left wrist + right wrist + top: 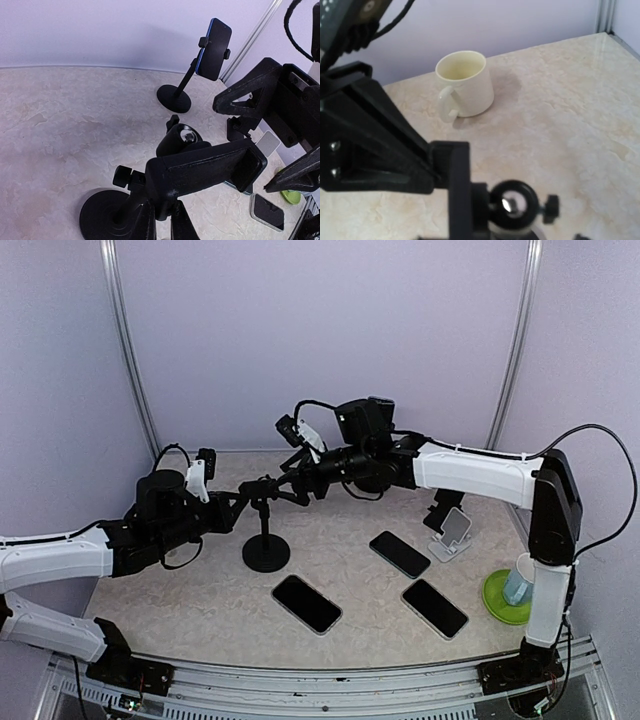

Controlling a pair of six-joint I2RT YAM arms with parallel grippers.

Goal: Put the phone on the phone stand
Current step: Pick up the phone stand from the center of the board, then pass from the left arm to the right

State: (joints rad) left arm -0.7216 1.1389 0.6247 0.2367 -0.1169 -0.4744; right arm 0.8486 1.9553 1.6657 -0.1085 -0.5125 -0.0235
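the left gripper (247, 494) is clenched on the lower edge of the cradle (210, 167) of the phone stand (266, 556), which stands left of the middle of the table (180, 610). the right gripper (292, 490) has its jaws spread, with 1 finger above and 1 below the cradle's free end. whether they touch it i cannot tell. neither gripper carries a phone.

the 2 grippers crowd 1 small head, so a slip could knock fingers together. the cradle rides on a ball joint (512, 205), so an uneven squeeze from the right could swivel it. working against the left's hold, it could also lever the round base off the table. if the cradle is sprung, it may snap back.

3 phones lie flat toward the near edge, right of the stand: the nearest phone (307, 603), a 2nd phone (400, 554) and a 3rd phone (434, 607). each is a thin, glossy black slab with rounded corners, likely slick and hard to pinch off the table.
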